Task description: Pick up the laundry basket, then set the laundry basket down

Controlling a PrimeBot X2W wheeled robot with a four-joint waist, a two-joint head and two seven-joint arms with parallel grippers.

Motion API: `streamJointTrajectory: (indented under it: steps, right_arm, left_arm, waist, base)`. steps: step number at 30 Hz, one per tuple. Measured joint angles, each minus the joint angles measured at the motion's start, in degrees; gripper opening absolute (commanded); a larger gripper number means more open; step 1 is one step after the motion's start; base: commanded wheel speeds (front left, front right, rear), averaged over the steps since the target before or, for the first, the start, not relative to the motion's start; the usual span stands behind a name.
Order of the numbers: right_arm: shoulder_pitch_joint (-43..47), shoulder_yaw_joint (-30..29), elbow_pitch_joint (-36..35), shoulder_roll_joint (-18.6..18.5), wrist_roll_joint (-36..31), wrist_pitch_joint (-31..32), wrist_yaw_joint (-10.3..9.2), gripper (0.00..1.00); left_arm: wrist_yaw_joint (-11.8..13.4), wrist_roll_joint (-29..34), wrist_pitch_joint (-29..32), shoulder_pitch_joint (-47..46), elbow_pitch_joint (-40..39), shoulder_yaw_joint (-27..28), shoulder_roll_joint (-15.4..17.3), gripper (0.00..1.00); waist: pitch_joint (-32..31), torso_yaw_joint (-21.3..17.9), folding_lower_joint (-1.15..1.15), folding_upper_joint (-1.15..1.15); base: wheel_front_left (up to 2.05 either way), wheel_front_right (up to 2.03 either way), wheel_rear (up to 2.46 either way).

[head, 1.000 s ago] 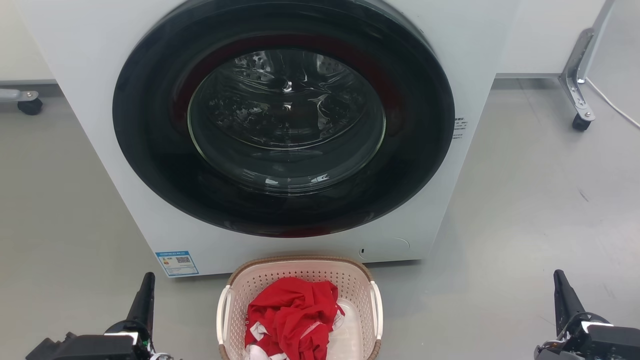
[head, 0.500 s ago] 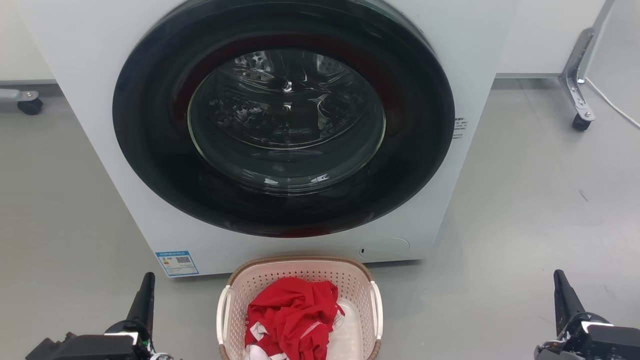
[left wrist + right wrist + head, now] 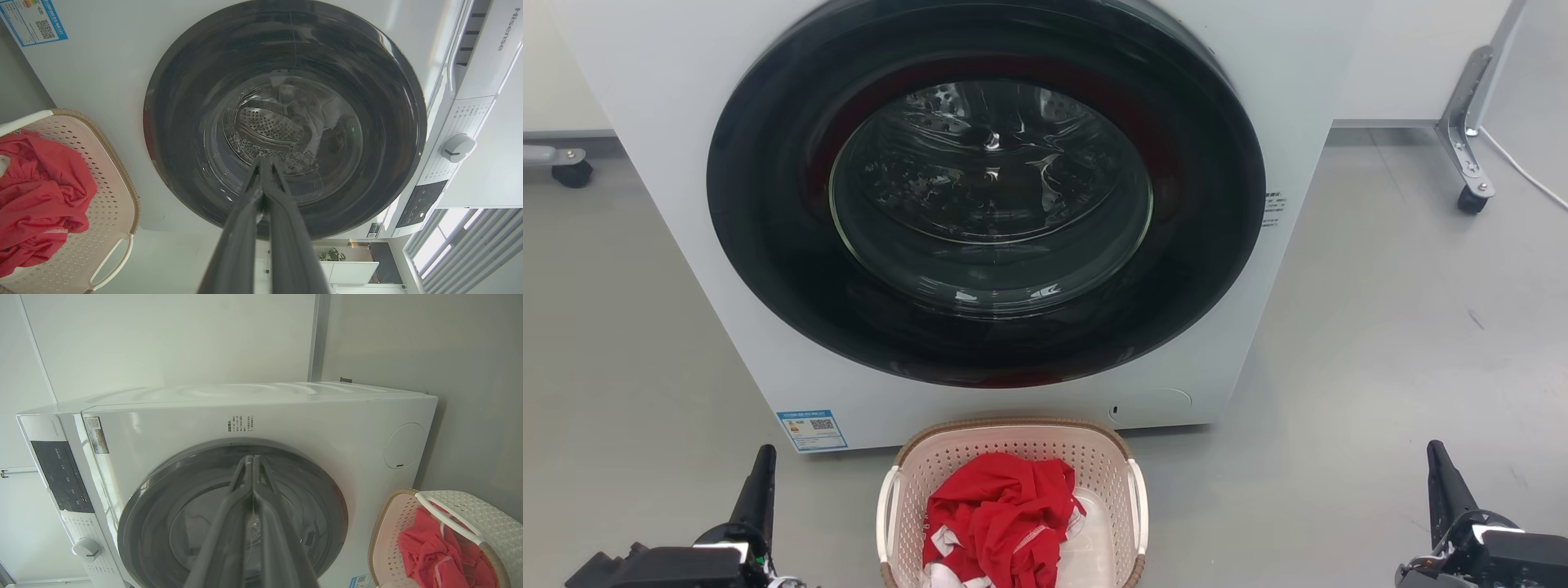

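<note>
No movement: laundry basket [image 3: 1013, 445], Hisense washer [image 3: 286, 122].

The head view is bright, evenly lit and sharp. The glass of the washing machine door [image 3: 988, 196] carries small white glints, and only a faint shadow lies on the floor [image 3: 1380, 327] at the machine's base. In the left wrist view a window [image 3: 449, 241] burns out white, and straight edges bow towards the frame's sides. The left end effector [image 3: 263, 161] and right end effector [image 3: 251, 459] go soft near their lenses. The right wrist view is dimmer, with a greenish cast.
</note>
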Motion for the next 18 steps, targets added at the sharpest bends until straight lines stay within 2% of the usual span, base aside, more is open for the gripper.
streamJointTrajectory:
  steps: [18]
  right_arm:
    - [0.0,0.0,-0.02,0.0,0.0,0.0,0.0,0.0]
  left_arm:
    - [0.0,-0.01,0.0,0.0,-0.01,0.0,-0.01,0.0]
  waist:
    - [0.0,0.0,0.0,0.0]
  base:
    - [0.0,0.0,0.0]
